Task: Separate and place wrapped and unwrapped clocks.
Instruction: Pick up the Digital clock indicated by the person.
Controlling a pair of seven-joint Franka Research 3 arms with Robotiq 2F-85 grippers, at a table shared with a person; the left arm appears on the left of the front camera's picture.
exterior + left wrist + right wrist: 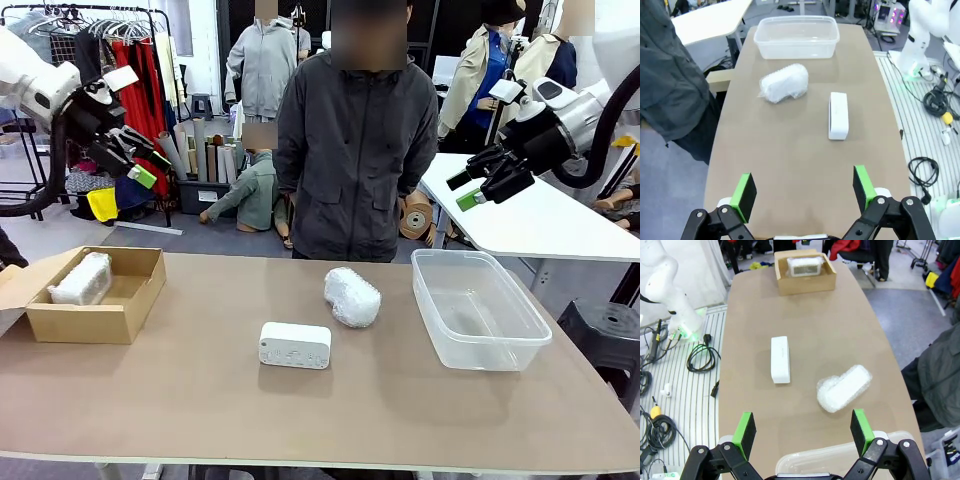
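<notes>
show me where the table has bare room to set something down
Widest: the near strip of table, in front of the bare clock. Also between box and that clock. The tub is empty. Tightest: the middle, wrapped clock near bare clock and tub.

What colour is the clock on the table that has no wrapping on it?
White. The bare clock shows best in the front view.

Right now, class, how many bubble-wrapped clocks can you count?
2. One wrapped clock lies inside the cardboard box; the other wrapped clock lies on the table, beside the bare white clock. None appears hidden.
</notes>
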